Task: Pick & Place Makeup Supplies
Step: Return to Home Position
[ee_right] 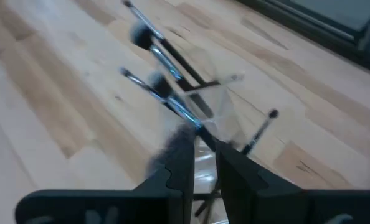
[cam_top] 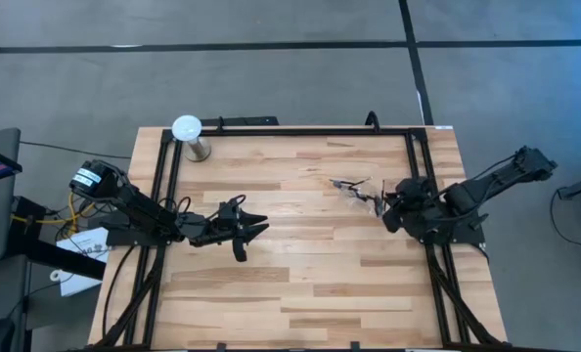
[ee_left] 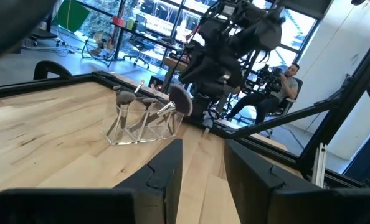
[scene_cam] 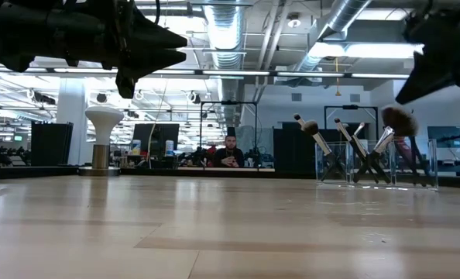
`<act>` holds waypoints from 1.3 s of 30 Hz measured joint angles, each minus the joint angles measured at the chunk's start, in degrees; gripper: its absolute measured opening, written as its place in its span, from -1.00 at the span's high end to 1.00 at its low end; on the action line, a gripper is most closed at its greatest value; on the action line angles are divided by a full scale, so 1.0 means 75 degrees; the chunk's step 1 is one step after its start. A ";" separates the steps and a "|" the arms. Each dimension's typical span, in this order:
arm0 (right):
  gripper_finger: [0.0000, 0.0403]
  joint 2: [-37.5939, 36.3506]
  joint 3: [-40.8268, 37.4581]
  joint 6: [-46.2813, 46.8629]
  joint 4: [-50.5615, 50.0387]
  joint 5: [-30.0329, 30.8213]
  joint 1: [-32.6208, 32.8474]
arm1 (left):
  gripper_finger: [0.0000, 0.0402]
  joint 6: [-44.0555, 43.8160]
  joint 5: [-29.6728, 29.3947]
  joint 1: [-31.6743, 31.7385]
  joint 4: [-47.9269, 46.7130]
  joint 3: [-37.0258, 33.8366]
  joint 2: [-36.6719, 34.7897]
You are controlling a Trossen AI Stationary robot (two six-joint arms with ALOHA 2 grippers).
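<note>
Left end effector (cam_top: 251,233): moderately parted, gripping nothing, touching nothing; raised off the table (cam_top: 300,284), just at 9 o'clock of its middle, tips aimed toward 3 o'clock. Right end effector (cam_top: 386,207): parted only by a narrow slit, nothing clamped between the fingers (ee_right: 179,174); poised above and just at 4 o'clock of the transparent organizer (scene_cam: 377,169), clear of it. Organizer upright on the table at about 2 o'clock of the middle. Inside it, the makeup brushes (scene_cam: 317,139), leaning at crossed angles, dark handles down, bristle tips up and outward; among them one with a wide brownish head (scene_cam: 400,120). Well apart, at the table's 11 o'clock corner, a white globe lamp on a metal base (cam_top: 188,134). Beyond the far edge in the low view, a seated person (scene_cam: 230,151).
</note>
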 joint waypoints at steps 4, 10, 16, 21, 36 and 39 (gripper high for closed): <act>0.70 0.0012 0.0595 -0.0588 0.0004 -0.0108 0.0000 | 0.44 0.0005 0.0002 0.0000 -0.0039 0.0000 -0.0149; 0.70 0.0009 0.1869 -0.2086 0.0030 -0.0213 0.0131 | 0.54 0.1346 0.0400 -0.0003 -0.0437 -0.0158 -0.1671; 0.69 -0.0155 0.2336 -0.5008 0.0600 -0.0208 0.0804 | 0.84 0.2064 0.0290 -0.0003 -0.2355 -0.0633 -0.4104; 0.70 -0.0642 0.2017 -0.6068 0.1034 -0.0203 0.1422 | 0.97 0.2400 0.0076 0.0000 -0.4126 -0.1113 -0.6126; 0.70 -0.4366 0.0422 -0.7079 0.2914 -0.0352 0.2567 | 0.98 0.3282 0.0020 0.0050 -0.4846 -0.2378 -0.9600; 0.70 -0.5005 -0.0239 -0.7584 0.3768 -0.0470 0.2661 | 0.98 0.3476 -0.0072 0.0052 -0.4837 -0.2375 -0.9644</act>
